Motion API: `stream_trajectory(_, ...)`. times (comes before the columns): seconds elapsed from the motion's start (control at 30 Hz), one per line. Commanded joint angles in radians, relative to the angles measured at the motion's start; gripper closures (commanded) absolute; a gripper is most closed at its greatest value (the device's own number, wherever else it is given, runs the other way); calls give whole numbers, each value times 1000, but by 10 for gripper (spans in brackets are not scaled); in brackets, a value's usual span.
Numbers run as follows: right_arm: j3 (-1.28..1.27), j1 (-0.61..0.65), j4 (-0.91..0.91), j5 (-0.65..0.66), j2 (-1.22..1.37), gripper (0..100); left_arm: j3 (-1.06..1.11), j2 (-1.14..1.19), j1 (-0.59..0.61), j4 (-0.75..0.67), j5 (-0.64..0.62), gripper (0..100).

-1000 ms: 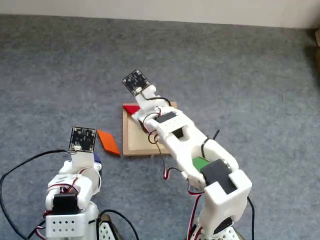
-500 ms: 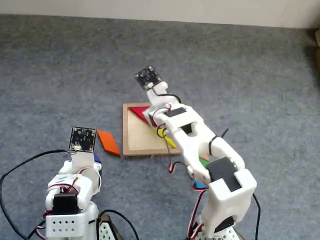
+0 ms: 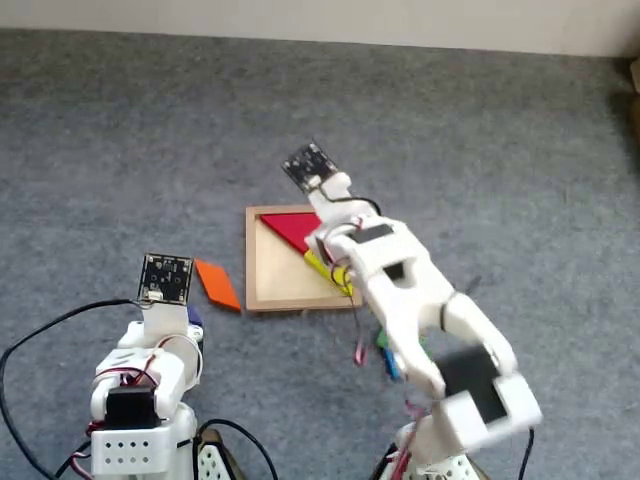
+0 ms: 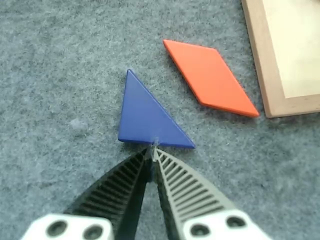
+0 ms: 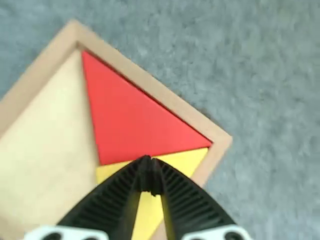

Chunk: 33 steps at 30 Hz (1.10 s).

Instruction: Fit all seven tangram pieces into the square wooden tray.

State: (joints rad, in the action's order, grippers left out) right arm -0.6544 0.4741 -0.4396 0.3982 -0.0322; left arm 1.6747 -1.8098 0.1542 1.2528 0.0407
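Item: grey carpet serving as work surface, with two arms at its near side. Square wooden tray lies flat on the carpet ahead of the arms, most of its floor bare. Red triangle sits inside the tray, its long side against the far rim; in the right wrist view the red triangle runs from one tray corner to the next. Yellow piece lies inside the tray, touching the red triangle's edge and partly hidden beneath the arm. Right gripper hangs over the seam between red and yellow, jaws pressed together, holding nothing. Orange parallelogram rests on the carpet just outside the tray's left rim, close to it but apart. Blue triangle lies flat on the carpet near the orange parallelogram, not touching it. Left gripper is at the blue triangle's nearest edge, jaws closed tip to tip, nothing between them. Green piece and a further blue piece show on the carpet beside the right arm, largely covered.
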Motion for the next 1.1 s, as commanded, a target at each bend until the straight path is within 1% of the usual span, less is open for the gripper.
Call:
stream_trajectory(0.0, -108, -35, -7, 9, -272, 993, 21, -1, 8, 3, -9, 974)
stream_trajectory(0.1, -205, -59, -8, 8, -438, 991, 21, -1, 8, 3, -9, 974)
stream_trajectory(0.17, -262, -87, -25, -55, -532, 988, 21, -1, 8, 3, -9, 974)
stream_trajectory(0.27, -312, -113, -202, -176, -634, 980, 21, -1, 8, 3, -9, 974)
stream_trajectory(0.43, -268, -137, -545, -203, -699, 857, 21, -1, 8, 3, -9, 974)
stream_trajectory(0.53, -249, -140, -654, -324, -690, 810, 21, -1, 8, 3, -9, 974)
stream_trajectory(0.67, -251, -140, -680, -525, -647, 803, 21, -1, 8, 3, -9, 974)
stream_trajectory(0.8, -248, -143, -676, -715, -547, 803, 21, -1, 8, 3, -9, 974)
stream_trajectory(0.93, -222, -143, -667, -787, -401, 803, 21, -1, 8, 3, -9, 974)
stream_trajectory(1.07, -143, -153, -662, -793, -246, 803, 21, -1, 8, 3, -9, 974)
